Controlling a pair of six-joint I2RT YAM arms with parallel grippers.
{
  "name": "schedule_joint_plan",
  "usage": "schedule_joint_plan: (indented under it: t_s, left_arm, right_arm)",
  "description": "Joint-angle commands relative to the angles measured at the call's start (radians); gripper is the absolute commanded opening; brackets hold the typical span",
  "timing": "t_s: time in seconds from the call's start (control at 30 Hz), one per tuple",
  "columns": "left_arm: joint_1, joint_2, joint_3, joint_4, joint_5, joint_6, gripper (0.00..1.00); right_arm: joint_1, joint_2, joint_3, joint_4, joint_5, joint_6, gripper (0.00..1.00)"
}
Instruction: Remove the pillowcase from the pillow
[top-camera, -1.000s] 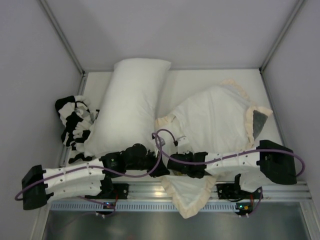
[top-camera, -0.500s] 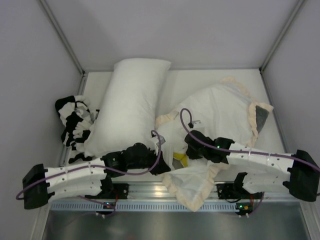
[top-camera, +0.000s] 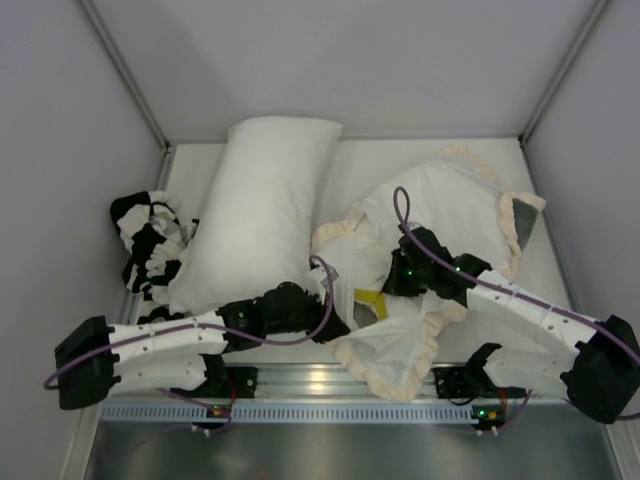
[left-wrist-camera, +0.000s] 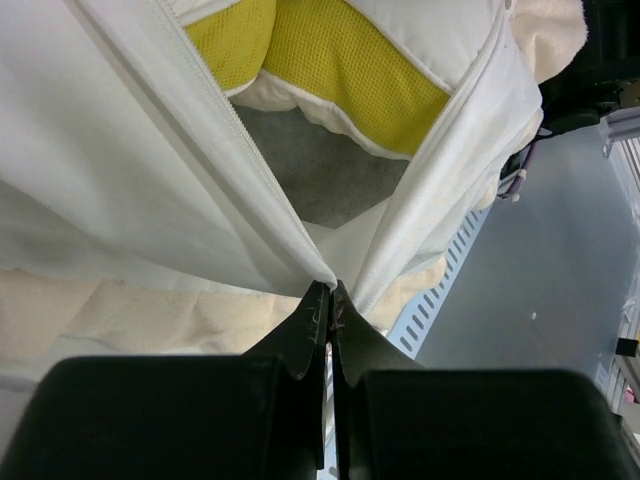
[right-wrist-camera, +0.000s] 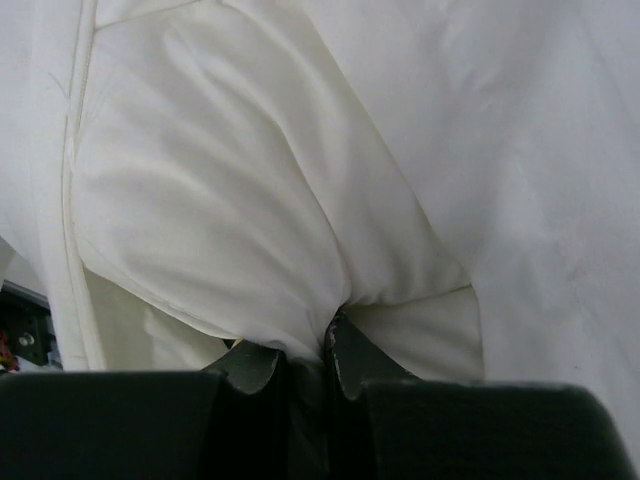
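The pillowcase (top-camera: 450, 215) lies at the right, white reverse face up, with a cream frill and a dark grey corner (top-camera: 520, 225). My left gripper (top-camera: 328, 322) is shut on the near edge of its opening, and in the left wrist view the gripper (left-wrist-camera: 330, 290) pinches the white hem (left-wrist-camera: 150, 150). My right gripper (top-camera: 390, 285) is shut on the pillow's white cover inside the opening, as the right wrist view (right-wrist-camera: 325, 335) shows. The opening shows a yellow mesh patch (top-camera: 372, 303) (left-wrist-camera: 340, 70) and grey plush lining (left-wrist-camera: 320, 180). The white pillow itself is partly in view inside.
A longer plain white pillow (top-camera: 260, 200) lies at the left centre. A black-and-white patterned cloth (top-camera: 150, 245) is bunched against the left wall. A metal rail (top-camera: 320, 380) runs along the near edge, with the frill hanging over it. Walls close in on both sides and the back.
My right gripper has moved from the near edge away and to the right with its cloth. The opening has spread and the yellow patch has come into view. My left gripper has shifted slightly right.
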Motion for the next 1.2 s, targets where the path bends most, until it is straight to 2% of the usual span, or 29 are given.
schedule_joint_plan:
  t_s: [0.0, 0.2, 0.43, 0.57, 0.83, 1.03, 1.17]
  left_arm:
    - [-0.019, 0.065, 0.004, 0.011, 0.134, -0.007, 0.0]
    - [-0.02, 0.246, 0.083, 0.278, 0.31, -0.067, 0.0]
    - [-0.051, 0.411, 0.154, 0.42, 0.413, -0.104, 0.0]
    - [-0.068, 0.42, 0.127, 0.39, 0.377, -0.098, 0.0]
    - [-0.066, 0.386, -0.005, 0.31, 0.243, -0.101, 0.0]
    - [-0.065, 0.412, 0.034, 0.226, 0.156, -0.08, 0.0]
    - [-0.055, 0.408, 0.115, 0.142, 0.075, -0.055, 0.0]
  right_arm:
    - [-0.078, -0.045, 0.041, 0.264, 0.013, 0.056, 0.0]
    - [-0.078, 0.039, -0.023, 0.419, -0.028, 0.176, 0.0]
    - [-0.035, 0.179, 0.037, 0.489, 0.021, 0.21, 0.0]
    - [-0.041, 0.194, 0.077, 0.481, 0.033, 0.204, 0.0]
    - [-0.102, 0.022, 0.17, 0.362, -0.025, 0.171, 0.0]
    - [-0.117, -0.105, 0.187, 0.289, -0.113, 0.161, 0.0]
    - [-0.116, -0.211, 0.147, 0.204, -0.169, 0.132, 0.0]
